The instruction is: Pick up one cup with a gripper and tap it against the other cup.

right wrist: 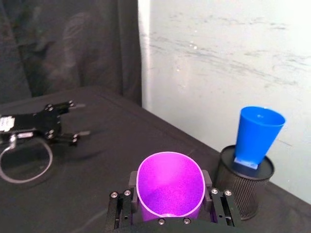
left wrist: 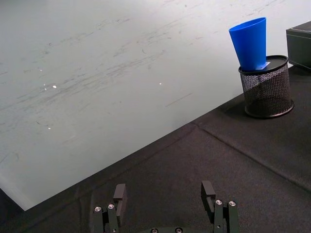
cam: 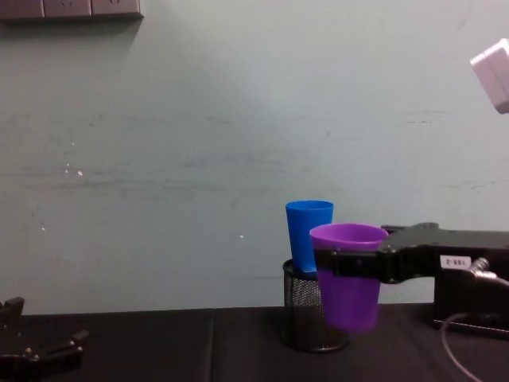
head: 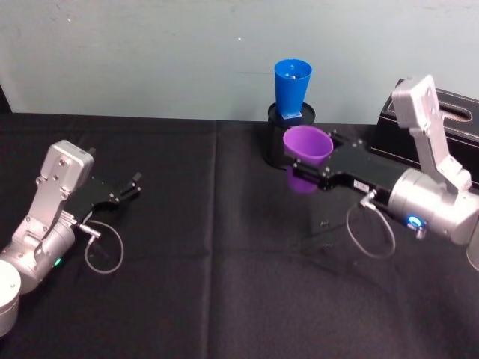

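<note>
Right gripper (head: 308,170), gripping the purple cup (head: 307,143), is moving it close to the upright blue cup (head: 292,88); left gripper (head: 133,187) is idling open by the table's (head: 224,299) left edge.

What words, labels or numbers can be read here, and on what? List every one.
Nothing here is legible.
Too small to read: the white label on the right gripper, which holds the purple cup.
Blurred, unreadable: the white sticker on the left gripper.
No legible marks: the pale tag at the foot of the blue cup.
</note>
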Controlling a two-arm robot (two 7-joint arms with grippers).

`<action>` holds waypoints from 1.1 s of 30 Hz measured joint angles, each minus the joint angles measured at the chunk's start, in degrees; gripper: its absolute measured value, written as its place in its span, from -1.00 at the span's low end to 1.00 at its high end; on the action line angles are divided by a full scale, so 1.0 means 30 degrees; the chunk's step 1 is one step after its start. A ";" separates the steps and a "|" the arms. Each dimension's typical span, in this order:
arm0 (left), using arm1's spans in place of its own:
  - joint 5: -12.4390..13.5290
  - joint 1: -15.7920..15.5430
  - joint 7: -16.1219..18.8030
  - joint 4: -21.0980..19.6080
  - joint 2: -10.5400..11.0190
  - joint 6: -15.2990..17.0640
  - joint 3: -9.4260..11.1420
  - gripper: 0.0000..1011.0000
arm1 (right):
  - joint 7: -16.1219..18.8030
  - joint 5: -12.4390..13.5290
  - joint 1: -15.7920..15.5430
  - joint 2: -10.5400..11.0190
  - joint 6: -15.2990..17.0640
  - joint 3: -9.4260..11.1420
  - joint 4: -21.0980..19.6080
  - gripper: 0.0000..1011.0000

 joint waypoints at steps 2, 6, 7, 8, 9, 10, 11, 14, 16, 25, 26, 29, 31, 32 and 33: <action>-0.0001 0.0000 0.0000 0.0000 0.0000 0.0000 0.0000 0.99 | 0.0010 0.0042 0.0442 -0.0249 -0.0032 -0.0042 0.0602 0.44; 0.0000 0.0000 0.0000 -0.0001 0.0000 0.0000 0.0001 0.99 | 0.0143 0.0063 0.1465 -0.0824 -0.0230 -0.0204 0.1888 0.44; 0.0000 0.0000 0.0000 0.0000 0.0000 0.0000 0.0001 0.99 | 0.0174 0.0063 0.1654 -0.0934 -0.0269 -0.0236 0.2143 0.44; -0.0001 0.0001 0.0000 0.0000 0.0000 0.0000 0.0001 0.99 | 0.0221 0.0063 0.1851 -0.1047 -0.0298 -0.0277 0.2384 0.44; -0.0001 0.0000 0.0000 0.0000 -0.0001 0.0000 0.0001 0.99 | 0.0317 0.0064 0.2219 -0.1269 -0.0361 -0.0358 0.2858 0.44; 0.0000 0.0000 0.0000 0.0000 0.0000 0.0001 0.0001 0.99 | 0.0359 0.0061 0.2422 -0.1384 -0.0392 -0.0409 0.3100 0.44; -0.0001 0.0000 0.0000 0.0000 0.0000 0.0001 0.0001 0.99 | 0.0457 0.0061 0.2767 -0.1597 -0.0448 -0.0492 0.3549 0.44; 0.0000 0.0000 0.0000 -0.0001 0.0000 0.0000 0.0001 0.99 | 0.0590 0.0055 0.3347 -0.1937 -0.0562 -0.0601 0.4312 0.44; -0.0001 -0.0001 0.0000 0.0000 0.0000 0.0000 0.0000 0.99 | 0.0685 0.0034 0.3847 -0.2235 -0.0681 -0.0693 0.4939 0.44; -0.0001 -0.0001 0.0001 0.0000 -0.0001 0.0001 0.0001 0.99 | 0.0808 -0.0172 0.5327 -0.2967 -0.0875 -0.0859 0.6656 0.44; -0.0001 0.0000 0.0000 0.0000 0.0000 0.0000 0.0000 0.99 | 0.0839 -0.0219 0.5558 -0.3044 -0.0888 -0.0858 0.6859 0.44; 0.0000 0.0000 0.0000 0.0000 0.0000 0.0000 0.0001 0.99 | 0.0909 -0.0265 0.5949 -0.3176 -0.0890 -0.0869 0.7247 0.44; 0.0000 0.0000 0.0000 0.0000 0.0000 0.0000 0.0000 0.99 | 0.0977 -0.0292 0.6189 -0.3254 -0.0897 -0.0882 0.7480 0.44; 0.0000 -0.0001 0.0000 0.0000 0.0000 0.0001 0.0001 0.99 | 0.1007 -0.0307 0.6277 -0.3287 -0.0899 -0.0884 0.7580 0.44; 0.0000 0.0000 0.0000 0.0000 0.0000 0.0001 0.0000 0.99 | 0.1019 -0.0319 0.6343 -0.3313 -0.0901 -0.0888 0.7664 0.44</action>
